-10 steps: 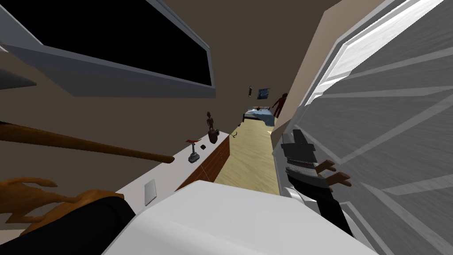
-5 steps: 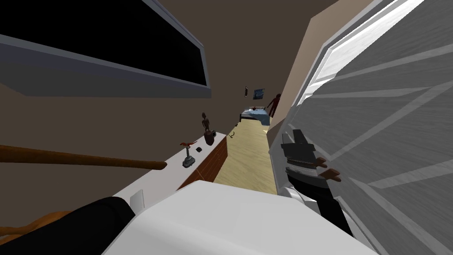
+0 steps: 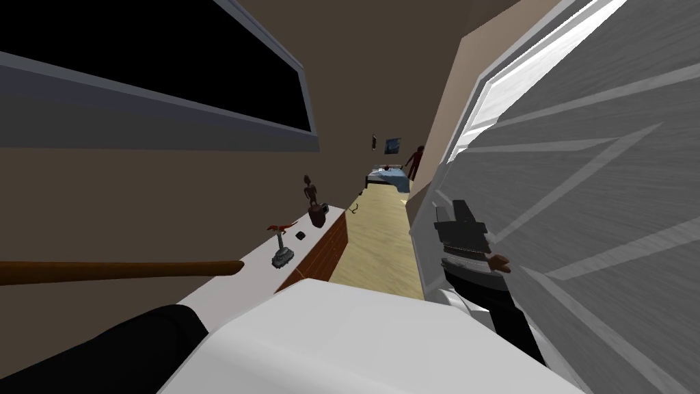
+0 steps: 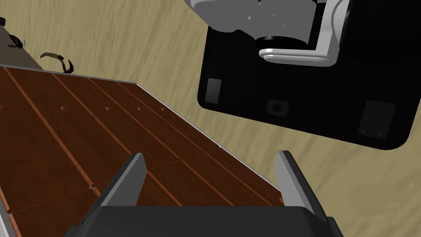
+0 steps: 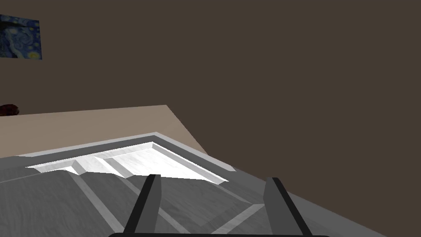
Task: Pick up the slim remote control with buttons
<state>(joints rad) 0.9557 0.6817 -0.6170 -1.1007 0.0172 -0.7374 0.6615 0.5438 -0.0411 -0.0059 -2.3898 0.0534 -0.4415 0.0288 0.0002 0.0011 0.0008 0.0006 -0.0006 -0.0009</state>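
Early stage, nothing picked up yet. The likely remote [image 3: 300, 235] is a small dark flat thing toward the far end of the white worktop [image 3: 232, 286], lying between the red figure on a stand [image 3: 280, 243] and the dark statuette [image 3: 313, 204]. It is too small to make out buttons, so I judge it to be the remote from the task and its shape only.

My left end effector [image 4: 211, 156] has its fingers spread with nothing between them. It points down at the red-brown panelled cabinet front [image 4: 82, 135] and the beige floor [image 4: 164, 49], well short of the remote. My right end effector [image 5: 213, 178] is also spread and empty, up against the grey panelled door [image 3: 581, 171]. Still to do: close in on the far end of the worktop, bring an arm over the remote, pinch it and lift.

The head view gives the worktop and what stands on it, plus a brown rod [image 3: 137, 270] across its near end. The left wrist view adds the drawer seams and knobs on the cabinet front and a curled strap [image 4: 57, 59] on the floor by its far corner. The right wrist view gives finger state and door panelling.
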